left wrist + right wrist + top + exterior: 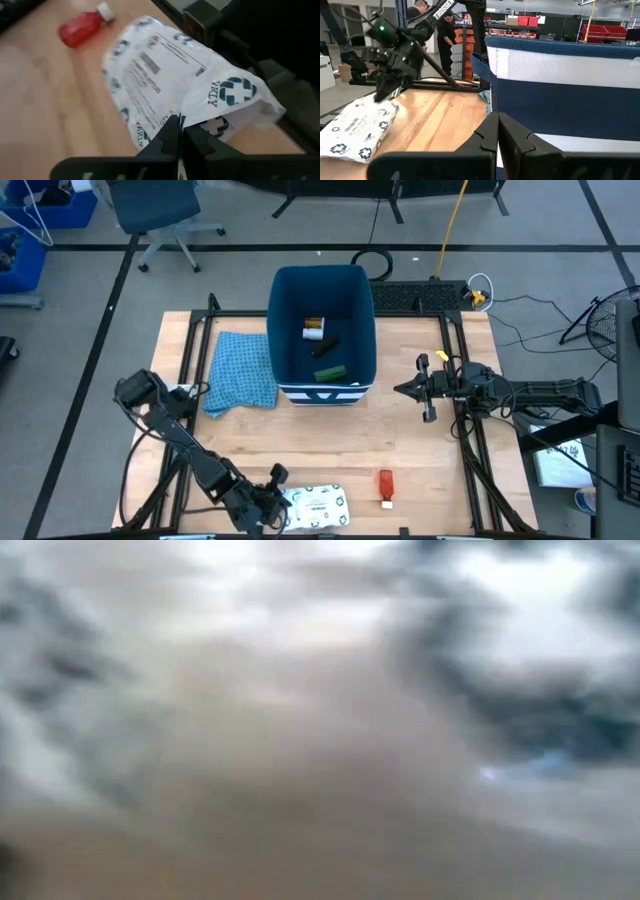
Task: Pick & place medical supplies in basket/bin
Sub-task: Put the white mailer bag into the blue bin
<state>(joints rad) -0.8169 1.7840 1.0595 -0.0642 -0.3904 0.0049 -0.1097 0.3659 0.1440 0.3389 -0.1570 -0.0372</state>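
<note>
The white patterned packet lies near the table's near edge. My left gripper is at its left end, shut on it. The red white-tipped tube lies flat to the packet's right. The dark-blue bin stands at the table's far middle. Inside it are the orange pill bottle, the black bar and the green box. My right gripper hovers just right of the bin, shut and holding nothing. The low view is a blur. My left gripper pinches the packet's left edge between its two fingers, coming from the table's left and slanting down. That end bulges up at the fingers, while the packet's right part rests on the table.
A light blue cloth lies on the table against the bin's left wall. Bare wood stretches between the bin and the packet. People stand by shelving in the room beyond the table, seen in the right wrist view.
</note>
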